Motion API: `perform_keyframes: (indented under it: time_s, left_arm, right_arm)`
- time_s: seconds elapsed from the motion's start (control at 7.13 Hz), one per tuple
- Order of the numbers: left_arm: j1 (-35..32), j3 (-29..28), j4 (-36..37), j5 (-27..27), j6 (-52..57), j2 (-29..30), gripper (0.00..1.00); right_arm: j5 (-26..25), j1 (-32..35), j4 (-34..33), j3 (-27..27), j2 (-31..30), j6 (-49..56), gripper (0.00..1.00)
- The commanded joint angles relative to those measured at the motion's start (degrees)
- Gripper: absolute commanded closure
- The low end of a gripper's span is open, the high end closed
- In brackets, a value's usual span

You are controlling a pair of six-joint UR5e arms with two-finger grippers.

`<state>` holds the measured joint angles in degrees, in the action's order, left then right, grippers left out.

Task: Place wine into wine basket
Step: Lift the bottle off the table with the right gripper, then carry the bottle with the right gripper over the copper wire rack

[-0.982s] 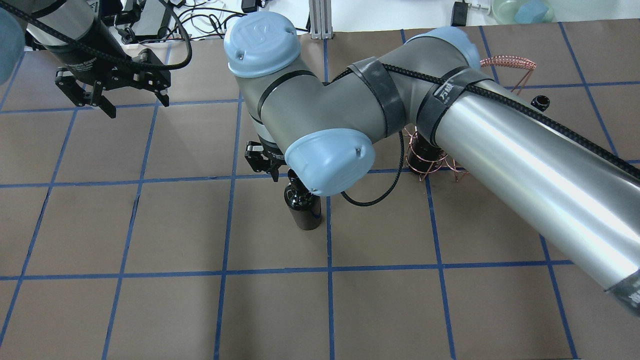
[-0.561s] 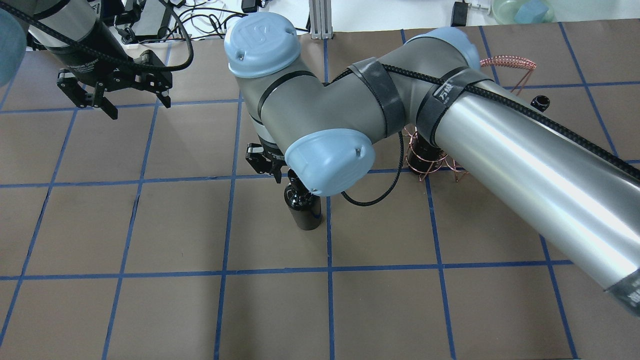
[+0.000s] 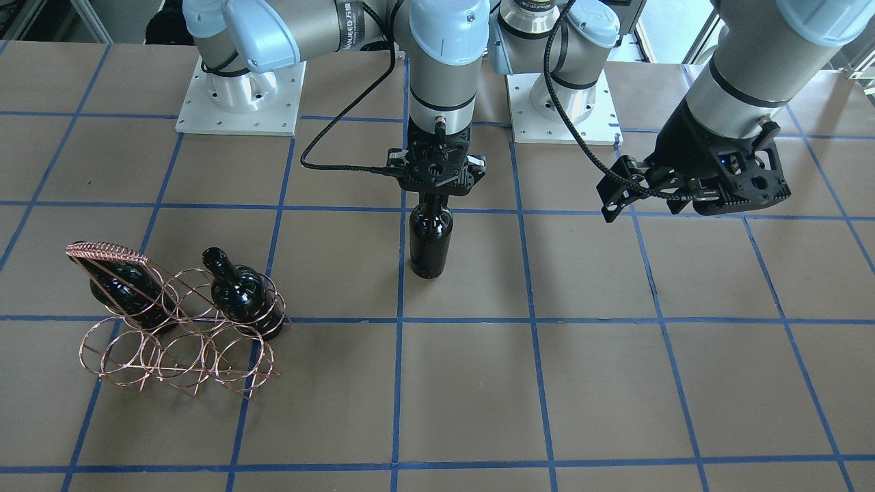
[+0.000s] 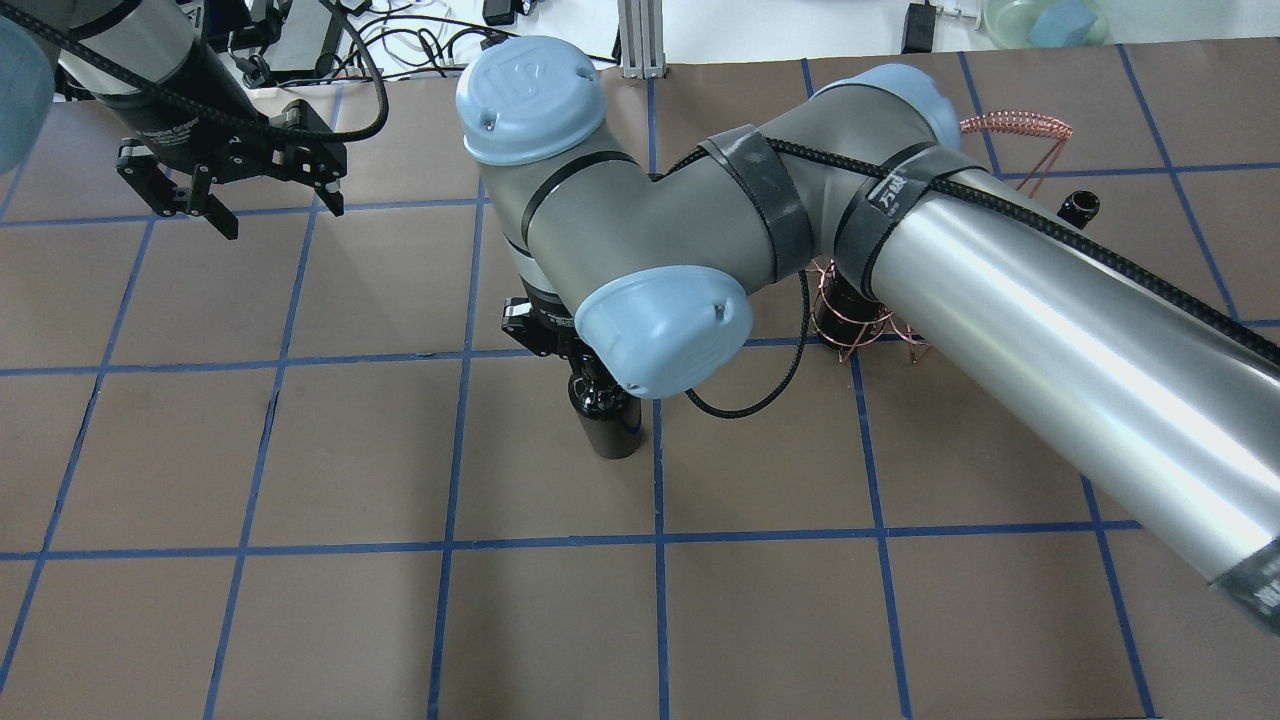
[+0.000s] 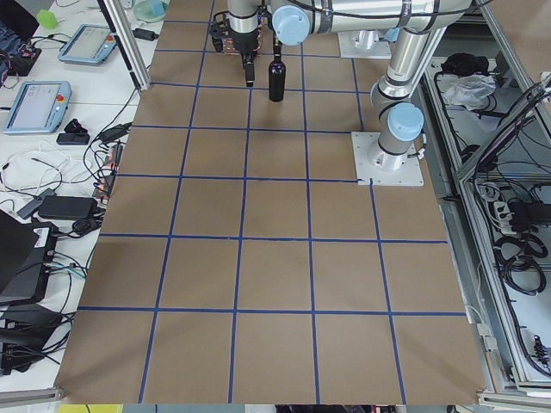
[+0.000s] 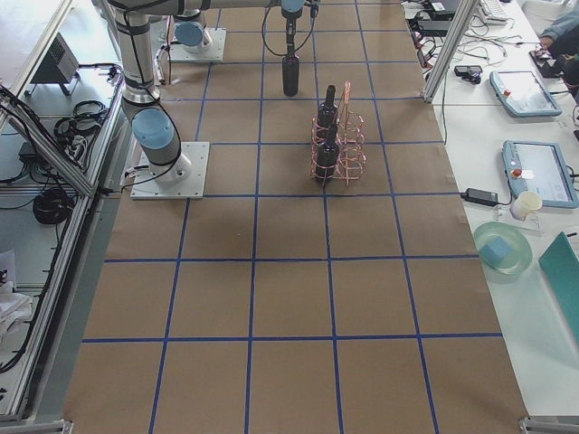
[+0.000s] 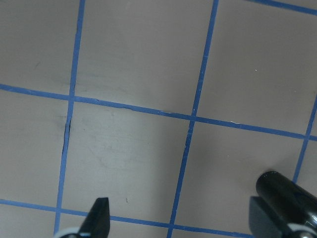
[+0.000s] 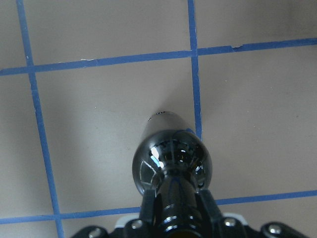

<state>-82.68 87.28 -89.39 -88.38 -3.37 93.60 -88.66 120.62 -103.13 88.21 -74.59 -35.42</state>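
Observation:
A glossy near-black wine bottle [image 3: 431,239] stands upright on the table near its middle; it also shows in the overhead view [image 4: 605,415]. My right gripper [image 3: 435,190] is shut on its neck from above. In the right wrist view the fingers [image 8: 148,210] flank the neck above the bottle's shoulder [image 8: 171,158]. The copper wire wine basket [image 3: 178,342] stands on the robot's right with two alike bottles [image 3: 239,294] in it. In the overhead view the right arm hides most of the basket [image 4: 1015,125]. My left gripper [image 4: 282,220] is open and empty, held high at the far left.
The table is brown paper with blue tape lines [image 3: 533,320]. The arm bases [image 3: 239,102] stand at the robot's edge. Cables and devices [image 4: 400,30] lie beyond the far edge. The left wrist view shows table with the bottle at the lower right.
My right wrist has shifted slightly to the right over the bottle and its visible finger has drawn in toward the neck. The bottle stands in the same place. The left gripper has hardly moved.

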Motion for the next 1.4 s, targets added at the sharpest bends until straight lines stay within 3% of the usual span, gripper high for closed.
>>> perform_keyframes:
  time_s: [0.0, 0.28, 0.56, 0.98, 1.26]
  left_arm:
    - [-0.20, 0.00, 0.00, -0.22, -0.06, 0.01, 0.00]
    - [-0.64, 0.00, -0.35, 0.04, -0.59, -0.17, 0.00]
    - [-1.08, 0.00, -0.44, 0.13, -0.59, -0.52, 0.00]
    - [-4.50, 0.26, -0.26, 0.22, -0.67, -1.05, 0.00]
    - [-6.88, 0.26, -0.26, -0.05, -0.67, -2.10, 0.00]
  right_arm:
    - [1.39, -0.30, -0.59, -0.05, -0.38, 0.26, 1.00]
    - [0.95, -2.22, 0.90, -0.58, -3.69, 0.87, 1.00]
    - [0.34, -7.47, 12.71, -0.67, -11.85, 8.65, 1.00]
    - [-2.10, -24.32, 23.03, -0.84, -21.01, 23.31, 1.00]
    - [-2.22, -33.48, 22.71, -2.15, -22.70, 28.89, 1.00]
